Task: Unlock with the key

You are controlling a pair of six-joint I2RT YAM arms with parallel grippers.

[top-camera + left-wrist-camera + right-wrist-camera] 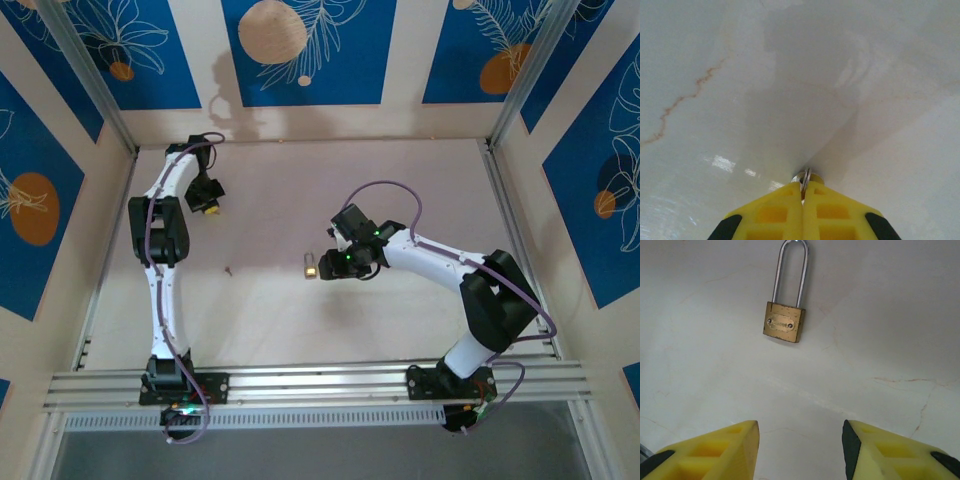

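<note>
My left gripper (803, 192) rests at the table surface with its yellow fingers (765, 212) pressed together. A thin silver metal piece, the key (807, 178), is pinched edge-on at their tips; its head is hidden. Seen from above, this left gripper (208, 208) sits at the far left of the table. The brass padlock (784, 322) lies flat with its long silver shackle (790, 270) pointing away. My right gripper (800, 440) is open just short of it, nothing between its fingers. From above, the padlock (312, 265) lies mid-table just left of the right gripper (332, 262).
The pale marbled table (400, 180) is walled by blue-and-cream panels and metal posts (520, 70). A small dark speck (229, 269) lies on the table left of the padlock. A metal rail (320, 380) runs along the near edge.
</note>
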